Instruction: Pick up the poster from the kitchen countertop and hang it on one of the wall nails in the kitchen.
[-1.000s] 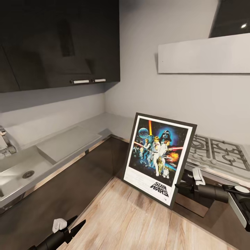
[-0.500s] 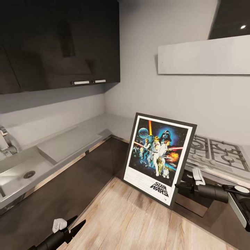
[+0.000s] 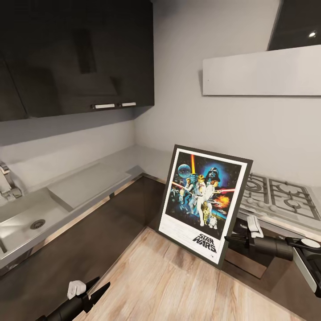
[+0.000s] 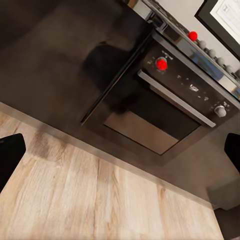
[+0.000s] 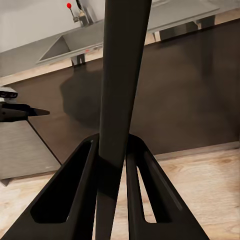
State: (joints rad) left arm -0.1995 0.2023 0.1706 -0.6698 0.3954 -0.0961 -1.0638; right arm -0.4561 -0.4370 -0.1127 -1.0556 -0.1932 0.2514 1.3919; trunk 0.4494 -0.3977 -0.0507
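Our right gripper (image 5: 114, 165) clamps the one poster (image 3: 203, 201) by its right edge, holding it upright above the wood floor (image 3: 178, 285), before the kitchen countertop (image 3: 89, 178). Our left gripper (image 3: 96, 287) hangs low with fingers spread, gripping nothing.

We read the black "STAR WARS" logo on the white lower border of the black-framed, colourful rectangular poster (image 3: 203, 203); the fine print beside it seems illegible.
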